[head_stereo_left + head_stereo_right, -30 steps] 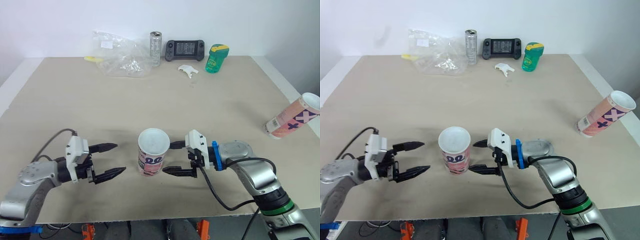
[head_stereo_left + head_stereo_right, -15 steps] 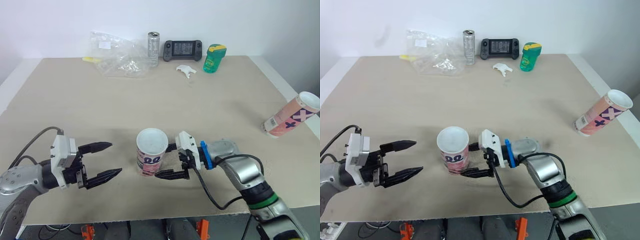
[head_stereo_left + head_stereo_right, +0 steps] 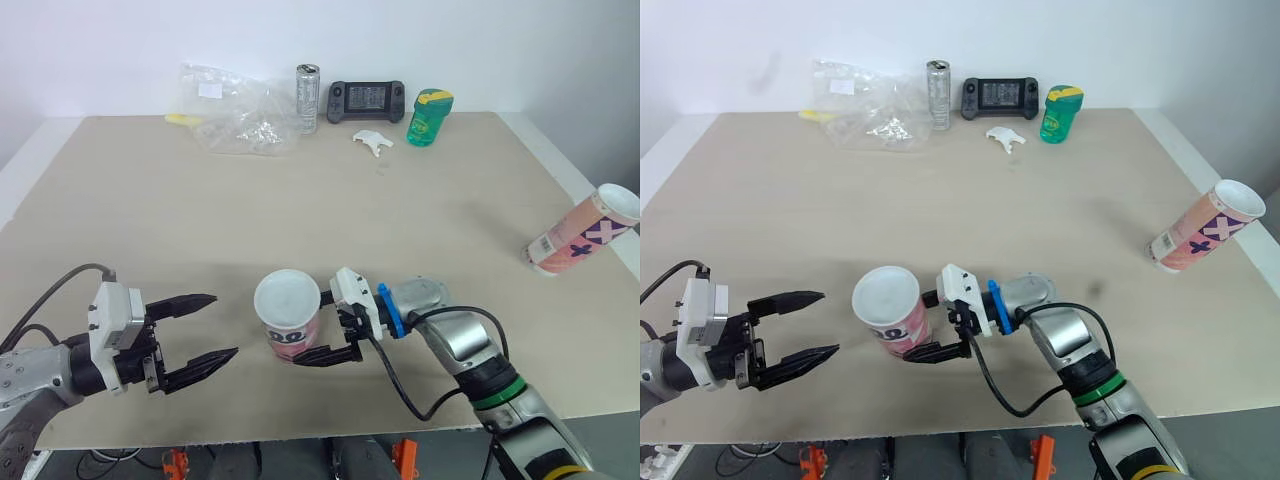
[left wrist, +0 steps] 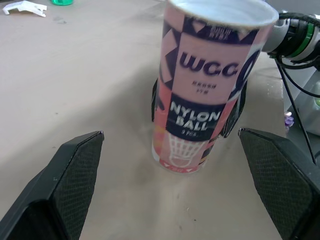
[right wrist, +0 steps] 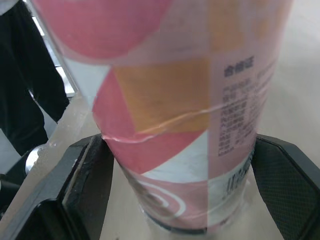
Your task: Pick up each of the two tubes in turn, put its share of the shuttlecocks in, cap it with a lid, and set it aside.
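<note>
- Near the front edge of the bench (image 3: 400,220), the pink tube (image 3: 288,322) sits with its white open top tipped toward the robot's left side.
- Right claw (image 5: 185,185) is pinching that tube low down, with one black finger pressed on each side of it.
- Can't tell if the tube's base is fully off the bench or resting on one edge.
- Left claw (image 3: 226,325) is spread wide, pointing at the tube from just beside it and not touching.
- Second tube (image 3: 585,230) is way over at the right edge of the bench, standing upright with its open end pointing up.
- Along the back edge are a crumpled plastic bag (image 3: 240,110), a silver can (image 3: 308,98), a handheld game console (image 3: 369,100) and a green bottle (image 3: 428,117).
</note>
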Action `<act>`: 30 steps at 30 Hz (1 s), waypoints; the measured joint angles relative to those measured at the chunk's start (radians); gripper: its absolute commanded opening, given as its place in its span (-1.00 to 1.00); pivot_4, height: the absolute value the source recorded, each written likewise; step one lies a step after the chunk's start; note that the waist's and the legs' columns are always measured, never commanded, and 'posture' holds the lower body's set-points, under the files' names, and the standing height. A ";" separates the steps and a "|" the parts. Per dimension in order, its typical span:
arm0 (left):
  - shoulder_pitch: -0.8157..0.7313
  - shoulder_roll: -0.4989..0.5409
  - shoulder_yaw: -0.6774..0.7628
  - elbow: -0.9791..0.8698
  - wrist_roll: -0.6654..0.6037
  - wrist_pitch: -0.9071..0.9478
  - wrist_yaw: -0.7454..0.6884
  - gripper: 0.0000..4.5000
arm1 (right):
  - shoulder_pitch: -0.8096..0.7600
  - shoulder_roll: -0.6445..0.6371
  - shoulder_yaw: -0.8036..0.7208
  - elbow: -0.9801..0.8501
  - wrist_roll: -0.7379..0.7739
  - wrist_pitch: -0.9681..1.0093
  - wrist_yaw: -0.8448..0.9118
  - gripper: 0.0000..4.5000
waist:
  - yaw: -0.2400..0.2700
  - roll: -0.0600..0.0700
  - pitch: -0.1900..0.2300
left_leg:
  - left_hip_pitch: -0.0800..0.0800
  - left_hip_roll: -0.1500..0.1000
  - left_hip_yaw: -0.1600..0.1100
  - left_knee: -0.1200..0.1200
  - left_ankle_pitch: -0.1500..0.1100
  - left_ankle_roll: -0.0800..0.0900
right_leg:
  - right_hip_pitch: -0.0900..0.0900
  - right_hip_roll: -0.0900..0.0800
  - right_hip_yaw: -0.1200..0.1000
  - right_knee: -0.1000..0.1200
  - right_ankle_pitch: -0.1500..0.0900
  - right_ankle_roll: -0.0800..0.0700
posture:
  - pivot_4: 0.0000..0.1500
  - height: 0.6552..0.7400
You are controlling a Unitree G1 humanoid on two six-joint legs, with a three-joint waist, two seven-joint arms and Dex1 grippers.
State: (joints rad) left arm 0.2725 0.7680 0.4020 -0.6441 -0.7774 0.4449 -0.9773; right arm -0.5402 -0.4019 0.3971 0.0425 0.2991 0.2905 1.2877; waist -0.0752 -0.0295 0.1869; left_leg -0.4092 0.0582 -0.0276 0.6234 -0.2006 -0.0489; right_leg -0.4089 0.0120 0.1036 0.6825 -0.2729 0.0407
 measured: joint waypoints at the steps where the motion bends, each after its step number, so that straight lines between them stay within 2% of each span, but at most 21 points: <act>1: 0.000 -0.001 0.000 -0.007 -0.001 0.001 0.013 1.00 | -0.013 0.014 0.007 0.021 -0.009 -0.010 0.002 0.96 | 0.000 0.000 0.000 | 0.000 0.000 0.000 0.000 0.000 0.000 | 0.000 0.000 0.000 0.000 0.000 0.000 | 1.00 0.61; 7: 0.001 -0.001 -0.005 -0.015 -0.007 0.001 0.032 1.00 | -0.025 0.017 0.017 0.046 -0.029 -0.039 0.021 0.96 | 0.000 0.000 0.000 | 0.000 0.000 0.000 0.000 0.000 0.000 | 0.000 0.000 0.000 0.000 0.000 0.000 | 1.00 0.61; 10: -0.008 -0.001 -0.017 -0.015 -0.007 0.001 0.033 1.00 | -0.025 0.017 0.016 0.050 -0.030 -0.040 0.022 0.66 | 0.001 0.000 0.000 | 0.000 0.000 0.000 0.000 0.000 0.000 | 0.000 0.000 0.000 0.000 0.000 0.000 | 1.00 0.61; 14: -0.031 -0.001 -0.043 -0.008 -0.006 0.000 0.031 1.00 | -0.025 0.015 0.013 0.050 -0.028 -0.036 0.020 0.66 | 0.001 0.000 0.000 | 0.000 0.000 0.000 0.001 0.000 0.000 | 0.000 0.000 0.000 0.000 0.000 0.000 | 1.00 0.61; 18: -0.056 -0.002 -0.060 0.008 0.002 -0.002 0.030 1.00 | -0.024 0.004 -0.009 0.046 -0.025 -0.019 0.017 0.27 | 0.001 0.000 0.000 | 0.000 0.000 0.000 0.001 0.000 0.000 | 0.001 0.000 0.000 0.000 0.000 0.000 | 1.00 0.61; 26: -0.086 -0.006 -0.105 0.031 0.015 -0.006 0.024 1.00 | -0.020 -0.010 -0.022 0.020 -0.012 0.020 -0.007 0.27 | 0.001 0.000 0.000 | 0.000 0.000 0.000 0.001 0.000 0.000 | 0.001 0.000 0.000 0.000 0.000 0.000 | 1.00 0.61; 30: -0.131 -0.013 -0.128 0.045 0.014 -0.006 0.032 1.00 | -0.021 -0.049 -0.100 0.015 0.002 0.040 -0.037 0.27 | 0.004 0.000 0.000 | -0.001 -0.001 0.000 0.002 0.000 0.000 | 0.001 0.000 0.000 0.000 0.001 0.001 | 1.00 0.61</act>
State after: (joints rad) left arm 0.1411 0.7551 0.2736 -0.5993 -0.7632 0.4391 -0.9453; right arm -0.5612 -0.4512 0.2971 0.0577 0.3009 0.3303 1.2505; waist -0.0715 -0.0295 0.1869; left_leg -0.4101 0.0573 -0.0279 0.6258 -0.2007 -0.0492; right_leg -0.4080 0.0116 0.1036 0.6827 -0.2722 0.0419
